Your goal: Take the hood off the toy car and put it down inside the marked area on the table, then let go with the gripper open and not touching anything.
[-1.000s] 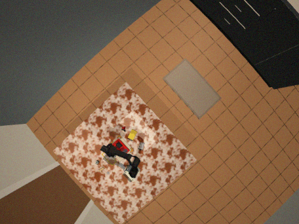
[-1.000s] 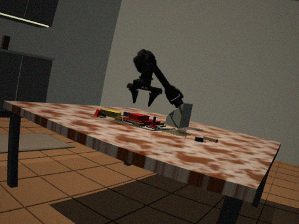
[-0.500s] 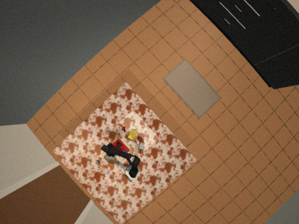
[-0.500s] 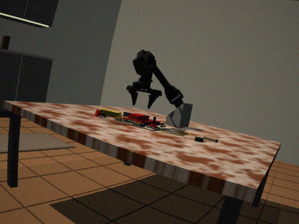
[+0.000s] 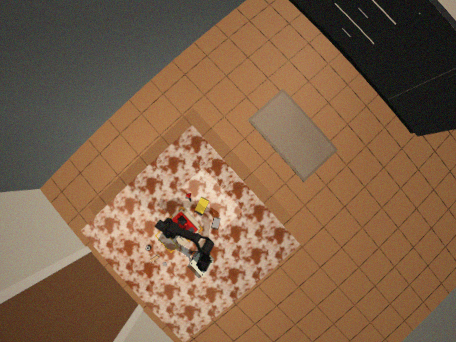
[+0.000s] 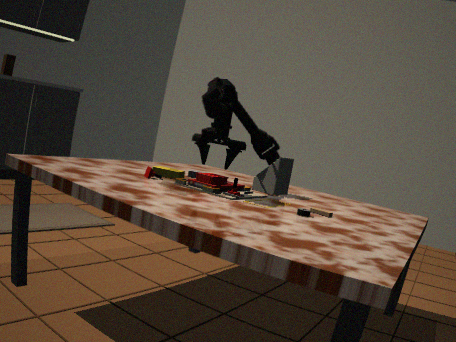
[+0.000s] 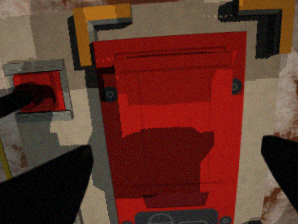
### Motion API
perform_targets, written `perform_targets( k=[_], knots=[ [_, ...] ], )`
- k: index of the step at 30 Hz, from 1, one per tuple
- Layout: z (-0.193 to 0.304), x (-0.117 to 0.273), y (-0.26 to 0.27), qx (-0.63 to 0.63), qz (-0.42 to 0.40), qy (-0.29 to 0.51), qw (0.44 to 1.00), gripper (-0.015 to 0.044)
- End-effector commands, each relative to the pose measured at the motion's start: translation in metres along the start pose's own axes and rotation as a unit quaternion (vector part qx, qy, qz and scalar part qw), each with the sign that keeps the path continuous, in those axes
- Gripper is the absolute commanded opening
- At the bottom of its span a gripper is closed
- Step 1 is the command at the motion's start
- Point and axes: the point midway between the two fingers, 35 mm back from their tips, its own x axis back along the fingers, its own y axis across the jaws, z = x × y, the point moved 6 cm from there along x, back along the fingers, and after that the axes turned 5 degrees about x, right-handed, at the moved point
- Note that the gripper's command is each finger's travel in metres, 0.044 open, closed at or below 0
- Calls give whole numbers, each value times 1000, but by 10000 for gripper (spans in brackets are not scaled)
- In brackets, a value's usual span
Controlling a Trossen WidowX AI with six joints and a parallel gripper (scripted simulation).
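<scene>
Hovering wide open and empty, hand [image 7: 170,187] over red hood [image 7: 170,115], long axis seemingly running between its fingers

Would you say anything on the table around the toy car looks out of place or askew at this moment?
Nothing stands out. The red toy car sits squarely under the open gripper, which hangs above it holding nothing. A yellow block and a few small parts lie loose on the table nearby, none visibly damaged.

Toy car [image 7: 167,130] bottom cut off
</scene>
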Motion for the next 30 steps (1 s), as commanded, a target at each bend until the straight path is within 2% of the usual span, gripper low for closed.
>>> perform_targets(
  k=[1, 30],
  knots=[
    [1, -5, 0, 3, 2, 2, 1000, 440],
    [2, -26, -2, 2, 3, 2, 1000, 440]
  ],
)
